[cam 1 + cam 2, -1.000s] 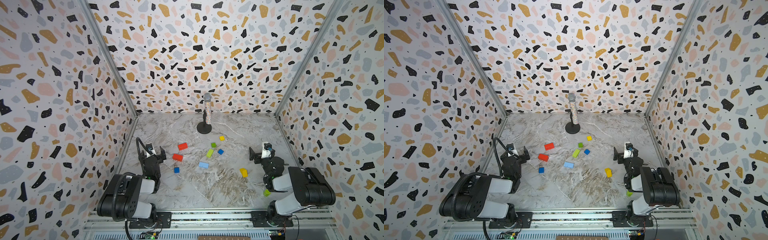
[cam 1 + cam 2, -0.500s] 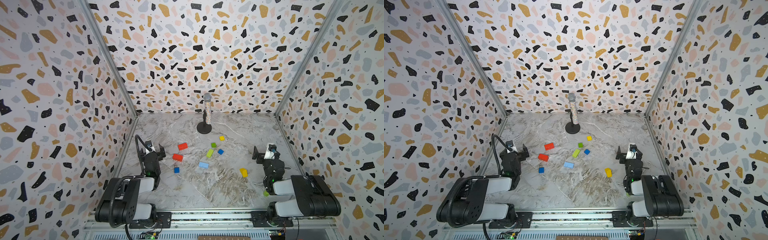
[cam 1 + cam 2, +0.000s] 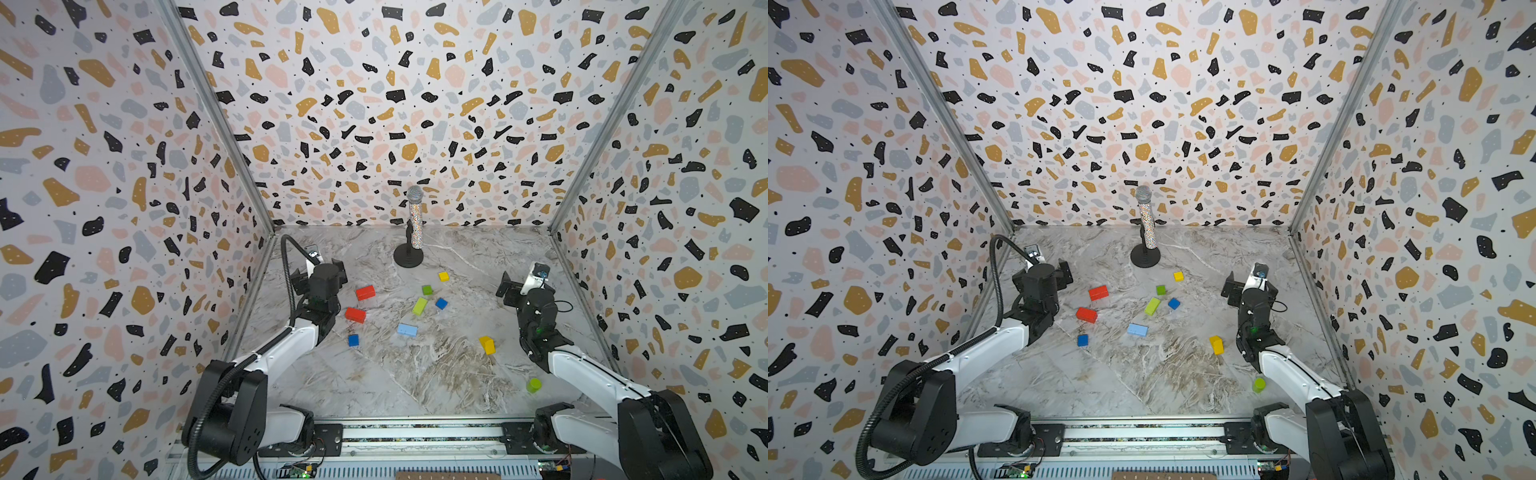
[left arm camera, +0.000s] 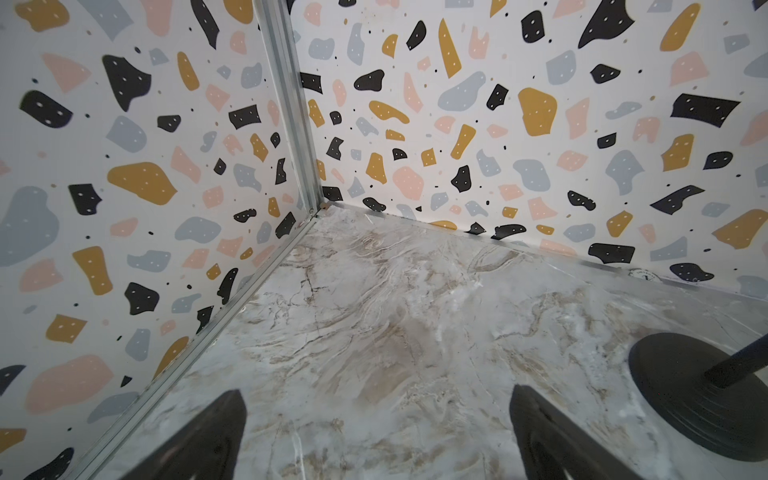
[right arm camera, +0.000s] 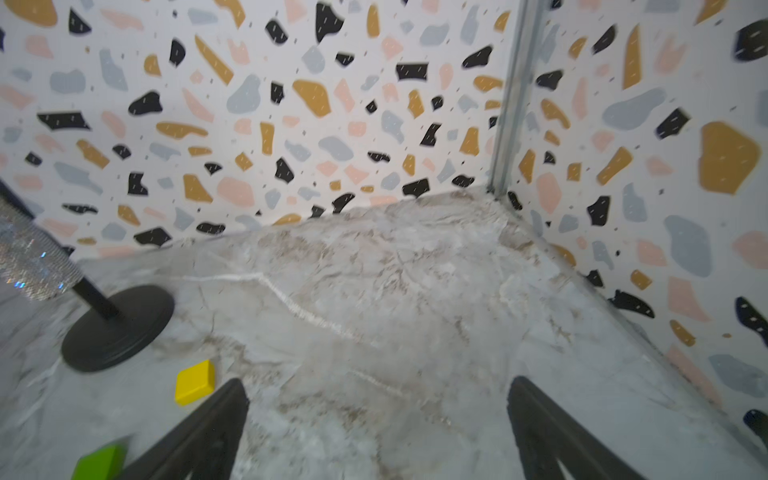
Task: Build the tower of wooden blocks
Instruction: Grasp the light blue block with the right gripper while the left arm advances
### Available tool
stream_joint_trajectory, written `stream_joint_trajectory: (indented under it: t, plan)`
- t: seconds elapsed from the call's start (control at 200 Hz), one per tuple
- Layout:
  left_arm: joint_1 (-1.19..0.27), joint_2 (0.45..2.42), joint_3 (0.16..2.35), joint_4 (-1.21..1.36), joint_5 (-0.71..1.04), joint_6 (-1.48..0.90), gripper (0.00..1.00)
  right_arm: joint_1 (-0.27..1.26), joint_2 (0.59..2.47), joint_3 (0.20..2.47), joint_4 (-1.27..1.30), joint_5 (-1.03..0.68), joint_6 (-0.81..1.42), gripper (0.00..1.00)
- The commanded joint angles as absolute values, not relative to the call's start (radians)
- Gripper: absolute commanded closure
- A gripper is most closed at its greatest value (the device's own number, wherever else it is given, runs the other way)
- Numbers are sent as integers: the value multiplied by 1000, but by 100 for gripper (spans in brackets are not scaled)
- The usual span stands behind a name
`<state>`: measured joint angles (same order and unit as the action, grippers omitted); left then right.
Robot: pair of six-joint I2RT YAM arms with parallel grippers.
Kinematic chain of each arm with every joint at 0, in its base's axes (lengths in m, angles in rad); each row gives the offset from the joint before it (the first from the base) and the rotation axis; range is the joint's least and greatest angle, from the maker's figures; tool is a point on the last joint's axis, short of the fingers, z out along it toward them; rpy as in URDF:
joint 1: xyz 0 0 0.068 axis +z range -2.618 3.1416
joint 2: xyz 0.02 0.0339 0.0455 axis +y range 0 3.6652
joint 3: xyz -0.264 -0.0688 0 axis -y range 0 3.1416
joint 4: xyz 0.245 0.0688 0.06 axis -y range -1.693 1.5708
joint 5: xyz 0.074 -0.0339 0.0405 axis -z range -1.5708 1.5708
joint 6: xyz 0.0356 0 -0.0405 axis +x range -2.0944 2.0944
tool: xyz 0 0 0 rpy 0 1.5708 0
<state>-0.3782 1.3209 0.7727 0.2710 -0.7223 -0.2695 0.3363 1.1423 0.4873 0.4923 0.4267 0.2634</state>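
Note:
The wood blocks lie scattered and apart on the marble floor; no tower is in view. Two red bricks lie on the left, close to my left gripper, which is open and empty. A dark blue cube, a light blue brick, a lime brick, a green cube, another dark blue cube and a yellow cube lie mid-floor. A yellow brick lies near my right arm. My right gripper is open and empty, the yellow cube on the floor well to its left.
A glittery microphone on a round black stand rises at the back centre. A small lime-green cylinder lies by the right arm near the front. Patterned walls close in the left, right and back sides.
Both arms have lifted, so both grippers now sit higher over the floor. Both grippers stay open. No block has moved.

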Motion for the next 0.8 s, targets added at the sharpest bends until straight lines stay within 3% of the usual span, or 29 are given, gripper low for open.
stream_joint_trajectory:
  t: [0.0, 0.12, 0.37, 0.601, 0.796]
  plan:
    - [-500, 1314, 857, 53, -902, -330, 0, 405, 1158, 570, 263, 455, 291, 1]
    - [-588, 1279, 927, -116, -953, -356, 0, 456, 1134, 617, 153, 362, 268, 6]
    - [-606, 1117, 824, -216, -691, -481, 0, 543, 1118, 684, -35, 209, 259, 11]
    - [-607, 1224, 976, -503, -520, -442, 0, 607, 1226, 772, -131, 73, 226, 22]
    - [-608, 1242, 995, -478, -519, -469, 0, 621, 1344, 881, -183, -4, 160, 23]
